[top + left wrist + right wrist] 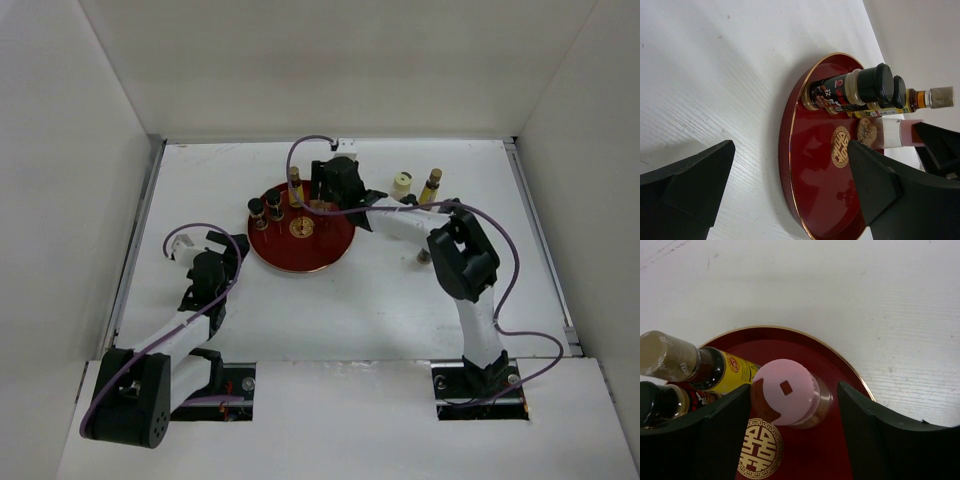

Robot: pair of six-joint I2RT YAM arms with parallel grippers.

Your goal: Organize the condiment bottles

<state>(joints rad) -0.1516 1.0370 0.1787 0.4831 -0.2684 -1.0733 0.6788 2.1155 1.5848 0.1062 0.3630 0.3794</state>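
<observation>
Round red lacquer tray with gold rim and gold emblem (325, 250) sits mid-table, toward the far side. Right gripper (792, 389) is over the tray's far part, jaws apart. It straddles a clear jar with a pale pink cap (787, 397), upright on the tray just beside the emblem. There's a gap on one finger's side; the other finger is at the jar wall, contact can't tell.

Packed along the tray's far-left rim: amber bottle with yellow label and gold cap (296, 185), then dark bottles with black caps (274, 203), two of them, close together. Near half of the tray is bare red.

Off the tray to its right, near the far table edge: squat cream jar (402, 185) and a second amber gold-capped bottle (431, 185). They're just beside each other, apart from the tray.

Left gripper (790, 147) is low, left of the tray and facing its rim, jaws spread wide, nothing between them. There's open table in front of the tray and to its left.

Surface is a white wood-grain table (400, 310). White panel walls (60, 150) close in the left, far and right sides.
</observation>
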